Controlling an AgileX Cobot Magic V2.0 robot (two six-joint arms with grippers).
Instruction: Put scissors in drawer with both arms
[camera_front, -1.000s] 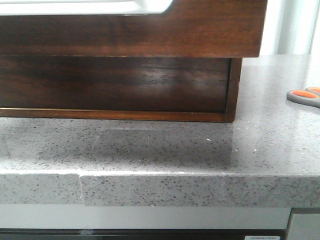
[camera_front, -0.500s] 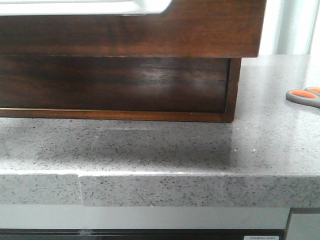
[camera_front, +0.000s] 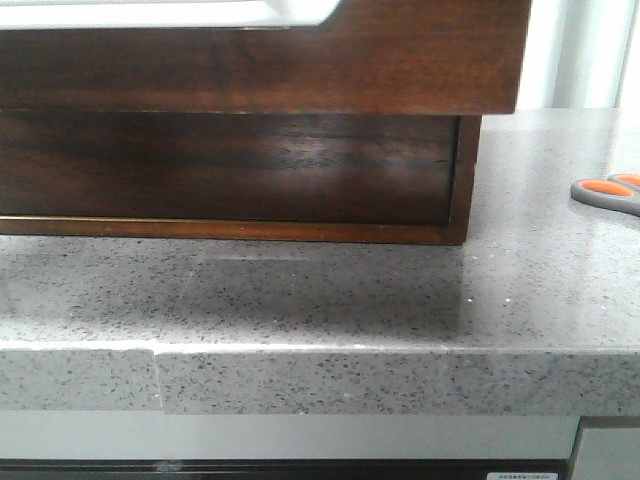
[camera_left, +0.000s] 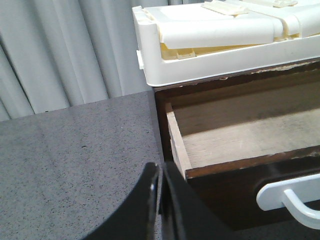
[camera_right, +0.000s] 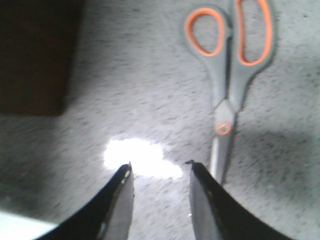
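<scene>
The scissors (camera_front: 608, 193), grey-handled with orange-lined loops, lie flat on the counter at the far right edge of the front view. In the right wrist view the scissors (camera_right: 226, 107) lie closed just beside one finger of my right gripper (camera_right: 159, 167), which is open and empty above the bare counter. The drawer (camera_left: 225, 195) is pulled out, dark wood with a white handle (camera_left: 295, 197), and its inside is empty. In the front view its front panel (camera_front: 300, 70) overhangs the cabinet. My left gripper (camera_left: 161, 170) is shut and empty, beside the drawer's front corner.
A white plastic crate (camera_left: 210, 45) sits on top of the cabinet. The speckled grey counter (camera_front: 540, 290) runs from the cabinet (camera_front: 465, 180) to the scissors. A pale curtain (camera_left: 65, 55) hangs behind. The counter's front edge is close in the front view.
The front view has shifted very slightly. The scissors and the drawer stay where they were.
</scene>
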